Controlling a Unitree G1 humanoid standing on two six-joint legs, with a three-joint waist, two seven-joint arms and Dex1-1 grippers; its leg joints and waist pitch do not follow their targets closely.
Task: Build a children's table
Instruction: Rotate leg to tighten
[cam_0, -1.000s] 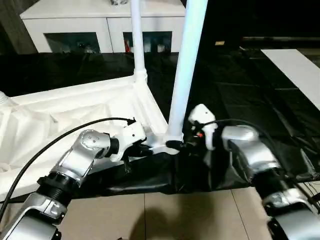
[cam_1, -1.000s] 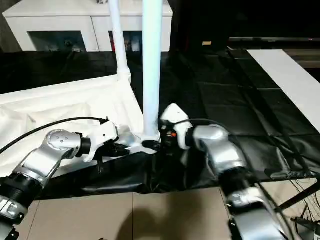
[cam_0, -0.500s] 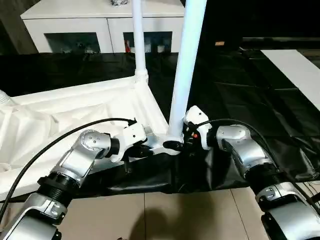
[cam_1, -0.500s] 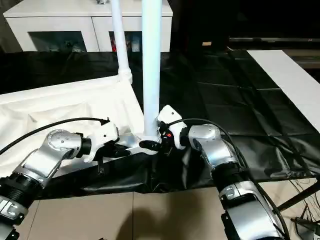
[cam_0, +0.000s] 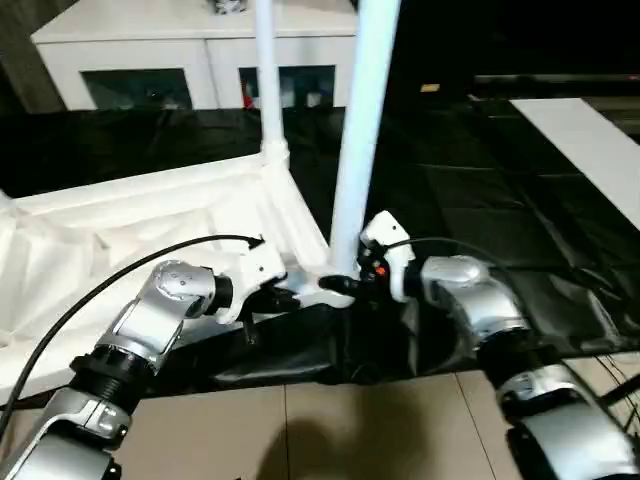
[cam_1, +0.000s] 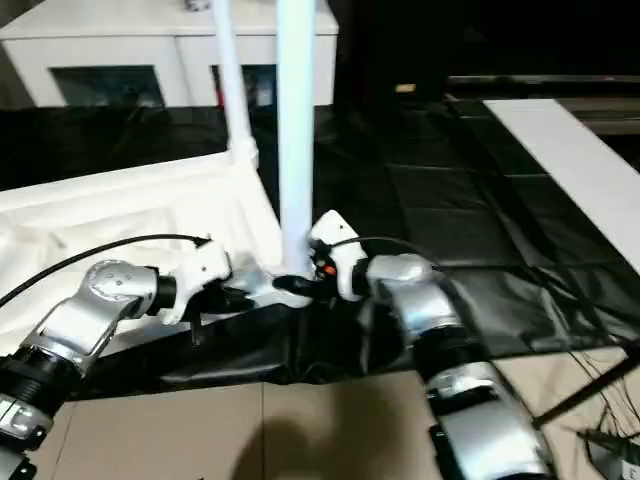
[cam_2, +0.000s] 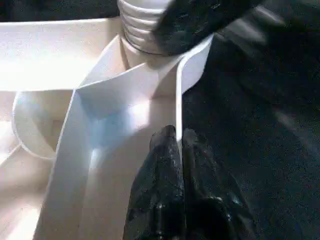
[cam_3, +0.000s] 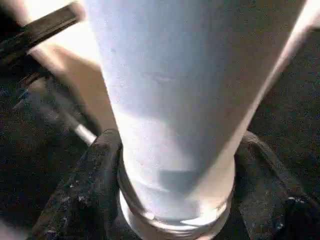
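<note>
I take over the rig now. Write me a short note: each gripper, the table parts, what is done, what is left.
Left gripper: shut on the tabletop rim beside the near corner.
Right gripper: fingers on both sides of the near leg at its base; contact unclear.
Tabletop lies underside up on the black sheet.
Done: near leg and far leg stand upright in corner sockets.
Left: the other legs; I cannot tell whether the near leg is fully seated.

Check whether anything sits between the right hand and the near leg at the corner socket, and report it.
Nothing visible does. The right hand has a finger on each side of the near leg, just above the corner socket, no object between them. The left hand pinches the tabletop rim beside that corner.
</note>
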